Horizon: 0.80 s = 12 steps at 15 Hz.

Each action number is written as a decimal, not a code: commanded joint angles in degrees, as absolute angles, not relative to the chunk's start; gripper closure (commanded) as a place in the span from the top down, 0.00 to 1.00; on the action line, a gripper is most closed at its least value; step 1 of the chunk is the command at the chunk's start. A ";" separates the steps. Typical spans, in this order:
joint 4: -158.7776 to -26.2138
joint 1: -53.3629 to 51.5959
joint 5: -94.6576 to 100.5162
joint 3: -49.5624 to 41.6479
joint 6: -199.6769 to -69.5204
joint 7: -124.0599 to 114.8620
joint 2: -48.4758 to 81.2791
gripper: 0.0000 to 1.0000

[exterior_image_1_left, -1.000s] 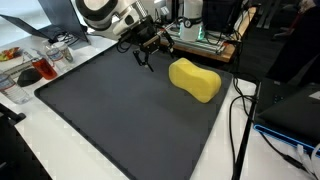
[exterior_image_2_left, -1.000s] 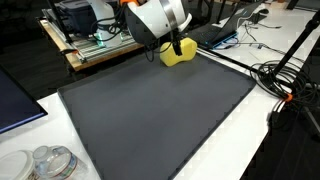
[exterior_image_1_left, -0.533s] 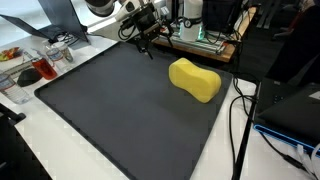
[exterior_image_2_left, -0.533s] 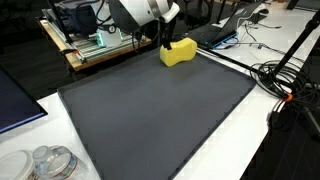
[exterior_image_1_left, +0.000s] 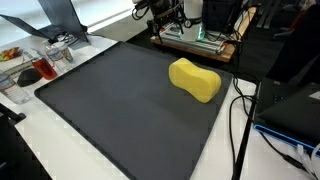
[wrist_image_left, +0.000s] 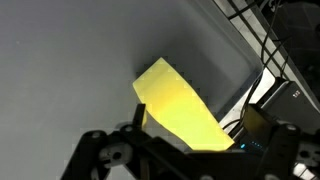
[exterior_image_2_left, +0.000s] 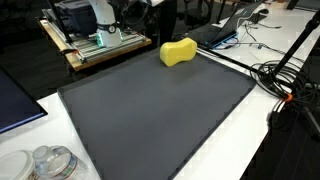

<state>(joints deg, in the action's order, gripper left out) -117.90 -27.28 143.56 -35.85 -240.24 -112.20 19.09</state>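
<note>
Large dark mat (exterior_image_1_left: 120,110) spread across the table (exterior_image_1_left: 60,165), well below the fingers. Yellow sponge (exterior_image_1_left: 194,79) lying loose near the mat's far corner, directly under the raised gripper (wrist_image_left: 185,150) in the wrist view, untouched and apart. Fingers spread wide, grasping nothing. Tangled cables (exterior_image_2_left: 285,85) just off the mat's edge. Risks, as a judgement: off-centre descent nudging the sponge off the mat; soft foam squashing and slipping out.
</note>
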 commanded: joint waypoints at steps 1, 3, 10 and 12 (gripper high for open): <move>-123.84 -42.33 144.21 -46.70 -236.74 -124.48 11.89 1.00; -122.33 -51.34 144.23 -53.29 -235.12 -133.36 12.96 1.00; -110.51 -82.52 144.19 -78.20 -241.14 -149.52 27.14 1.00; -109.13 -91.51 144.07 -86.25 -246.89 -150.33 30.56 1.00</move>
<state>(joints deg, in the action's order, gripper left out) -113.32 -80.53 143.58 -75.77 -239.25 -147.32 23.35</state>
